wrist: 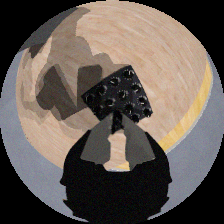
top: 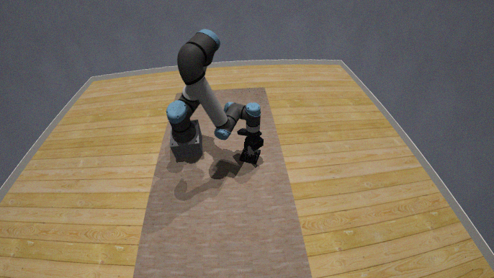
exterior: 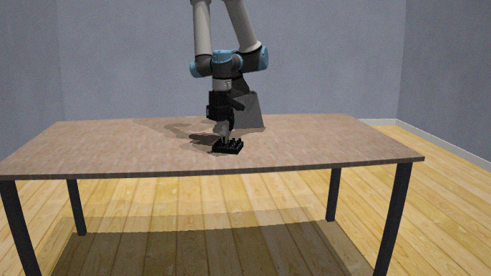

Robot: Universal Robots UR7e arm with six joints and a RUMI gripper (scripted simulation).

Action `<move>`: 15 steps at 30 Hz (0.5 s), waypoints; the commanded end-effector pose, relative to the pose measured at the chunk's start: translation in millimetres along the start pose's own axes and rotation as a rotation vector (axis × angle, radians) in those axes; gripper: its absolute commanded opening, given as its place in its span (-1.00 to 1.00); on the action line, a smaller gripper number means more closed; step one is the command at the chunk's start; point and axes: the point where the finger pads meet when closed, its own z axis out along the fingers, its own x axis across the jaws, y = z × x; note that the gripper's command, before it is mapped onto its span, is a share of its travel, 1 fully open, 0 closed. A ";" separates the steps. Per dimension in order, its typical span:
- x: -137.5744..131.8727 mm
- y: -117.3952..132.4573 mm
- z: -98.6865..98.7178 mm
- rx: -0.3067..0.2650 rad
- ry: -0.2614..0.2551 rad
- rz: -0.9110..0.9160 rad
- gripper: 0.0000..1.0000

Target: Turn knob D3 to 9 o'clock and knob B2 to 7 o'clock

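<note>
Knob marks (wrist: 120, 93) too small

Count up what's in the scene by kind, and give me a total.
Robot arm with its gripper closed on a knob: 1
Knob box: 1
Table: 1
Total: 3

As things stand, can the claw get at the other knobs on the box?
Probably yes. The claw is already down on the knob box, closed on a knob at its near edge. In the wrist view the box's other knobs stand uncovered, and nothing else shows on the table around it.
</note>
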 end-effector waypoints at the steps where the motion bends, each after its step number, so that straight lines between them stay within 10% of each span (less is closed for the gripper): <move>1: -0.1 0.3 -0.3 -0.001 0.002 -0.055 -0.92; 15: -1.3 0.6 -0.3 -0.001 0.002 -0.321 -0.92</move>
